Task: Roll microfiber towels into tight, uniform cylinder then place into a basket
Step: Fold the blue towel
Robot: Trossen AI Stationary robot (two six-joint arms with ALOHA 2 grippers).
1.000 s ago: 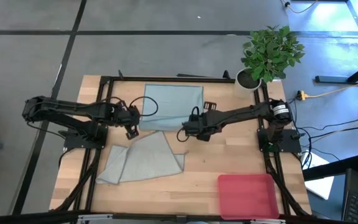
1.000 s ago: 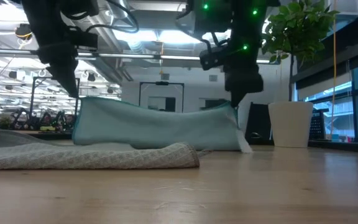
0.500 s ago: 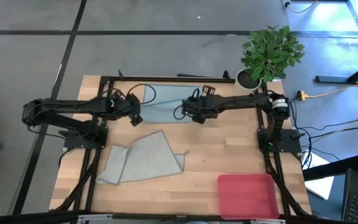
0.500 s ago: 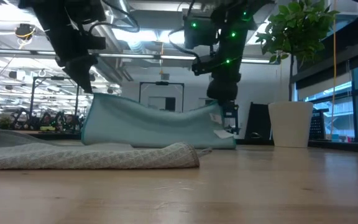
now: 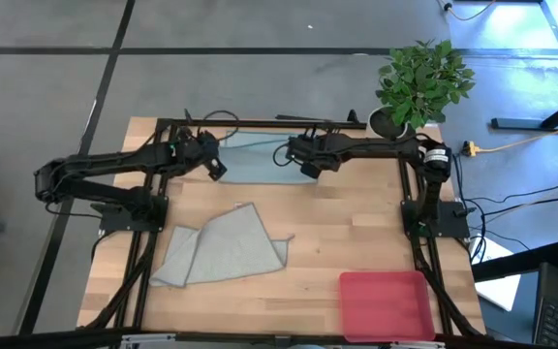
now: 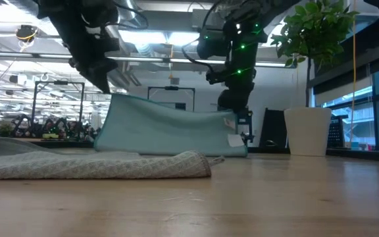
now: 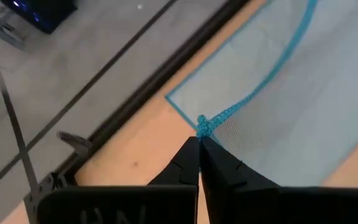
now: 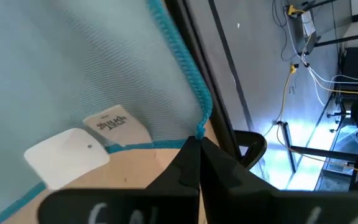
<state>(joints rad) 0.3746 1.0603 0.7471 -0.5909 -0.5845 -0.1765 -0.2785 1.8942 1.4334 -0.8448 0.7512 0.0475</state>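
Observation:
The light teal-blue towel lies at the table's far side; its near edge is lifted and stretched between my two grippers, and its lower part rests on the table. My left gripper is shut on one raised corner, my right gripper on the other. A white tag hangs near the right corner. The pale grey-green towel lies crumpled on the table nearer the front. The pink basket sits at the near right corner. My left gripper pinches the teal towel's corner at its blue stitched edge between the two fingertips, slanting down at it. The corner is lifted clear, and the cloth hangs from it down to the table. My right gripper pinches the other raised corner, by the stitched edge near the white tag, between its fingertips, slanting downward. The corner is held above the table, and the edge runs fairly straight across to the left gripper.
A potted plant in a white pot stands at the far right corner. A black frame rail runs along the far edge just behind the teal towel. Bare wood lies between the towels and the basket.
Both grippers have moved toward the table's far edge and risen slightly, staying shut on the teal towel's corners. The towel's near edge has been carried over toward its far edge, which stayed on the table, so the cloth now covers less of the table.

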